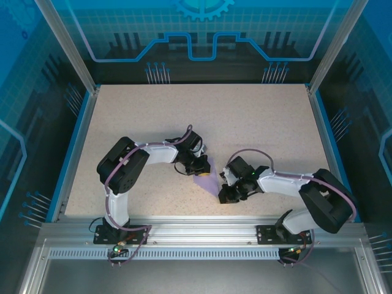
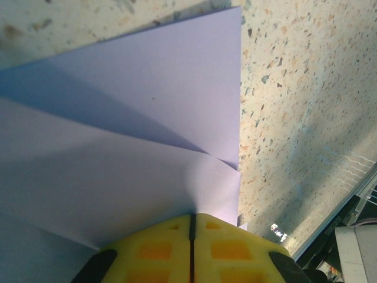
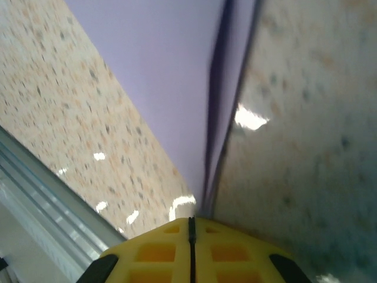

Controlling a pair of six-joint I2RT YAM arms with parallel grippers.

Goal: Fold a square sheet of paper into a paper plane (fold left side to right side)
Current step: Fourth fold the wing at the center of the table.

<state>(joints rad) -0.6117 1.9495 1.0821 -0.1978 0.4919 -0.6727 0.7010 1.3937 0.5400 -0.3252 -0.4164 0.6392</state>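
A folded lavender sheet of paper (image 1: pixel 206 179) lies mid-table between the left gripper (image 1: pixel 197 165) and the right gripper (image 1: pixel 225 193), which partly hide it from above. Both jaws are closed, their tips at the paper; whether either pinches it is unclear. The table (image 1: pixel 257 122) is speckled beige, with blue patterned walls (image 1: pixel 202 30) around it.

Robotics lab test cell, not a home or shop. Evidence: a left arm (image 1: pixel 122 168) and a right arm (image 1: pixel 318 196) are bolted to an aluminium rail (image 1: pixel 196 229) at the near edge of a speckled table (image 1: pixel 245 116). Aluminium posts (image 1: pixel 61 40) frame the cell. Blue trim (image 1: pixel 75 147) borders the table. The walls are blue panels (image 1: pixel 24 92) printed with circuit lines and a gear (image 1: pixel 203 7). Cables (image 1: pixel 252 151) run along the arms.
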